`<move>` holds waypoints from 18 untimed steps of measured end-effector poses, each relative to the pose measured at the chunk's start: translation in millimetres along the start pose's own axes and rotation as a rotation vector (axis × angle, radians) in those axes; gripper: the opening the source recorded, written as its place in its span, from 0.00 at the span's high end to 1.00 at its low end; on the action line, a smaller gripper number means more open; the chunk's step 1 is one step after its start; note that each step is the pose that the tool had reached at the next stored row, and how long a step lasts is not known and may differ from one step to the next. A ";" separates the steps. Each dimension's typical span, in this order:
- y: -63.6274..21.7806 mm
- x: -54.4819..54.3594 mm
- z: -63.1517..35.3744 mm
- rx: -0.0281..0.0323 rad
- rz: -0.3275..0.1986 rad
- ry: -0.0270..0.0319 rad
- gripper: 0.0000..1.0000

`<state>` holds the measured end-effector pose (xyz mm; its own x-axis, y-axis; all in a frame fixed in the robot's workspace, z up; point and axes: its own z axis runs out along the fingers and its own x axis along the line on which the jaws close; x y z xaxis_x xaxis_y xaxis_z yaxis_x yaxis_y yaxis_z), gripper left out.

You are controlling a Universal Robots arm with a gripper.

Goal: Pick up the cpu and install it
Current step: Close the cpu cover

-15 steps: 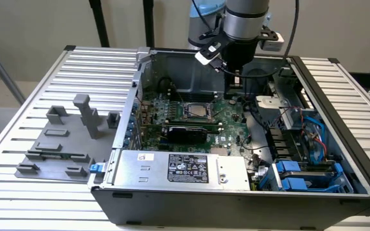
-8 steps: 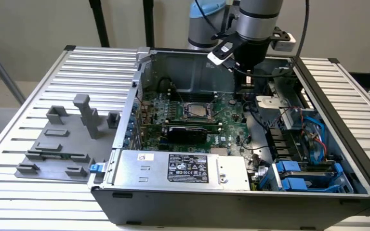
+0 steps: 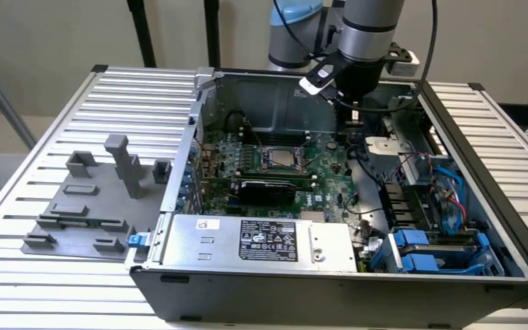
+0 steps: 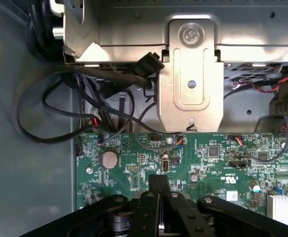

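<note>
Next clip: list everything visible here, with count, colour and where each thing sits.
table: one, silver, slatted, under everything
computer case: one, dark grey, open, on the table
fixture blocks: one cluster, grey, on the table at the exterior view's left of the case
motherboard: one, green, inside the case
cpu: one, silvery, in the socket mid-motherboard
power supply: one, silver with a black label, along the case's near wall
drive caddies: two, blue, near corner at the exterior view's right
cables: several, black, beside the motherboard
robot arm: one, grey, reaching into the case
gripper: one, black, shut, empty, above the motherboard
</note>
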<state>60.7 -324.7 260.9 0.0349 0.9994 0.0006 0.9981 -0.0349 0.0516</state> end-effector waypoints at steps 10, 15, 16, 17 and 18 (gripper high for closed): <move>-2.7 0.6 17.1 0.0014 -0.033 0.0016 0.89; -3.3 0.5 17.4 0.0701 -0.034 -0.0004 0.89; -3.3 0.5 17.4 0.0888 -0.034 -0.0014 0.89; -3.3 0.5 17.4 0.1067 -0.034 -0.0024 0.89; -3.4 0.5 17.4 0.1247 -0.034 -0.0034 0.89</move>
<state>58.2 -324.1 243.3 0.0009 1.0000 -0.0024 0.9973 -0.0011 -0.0730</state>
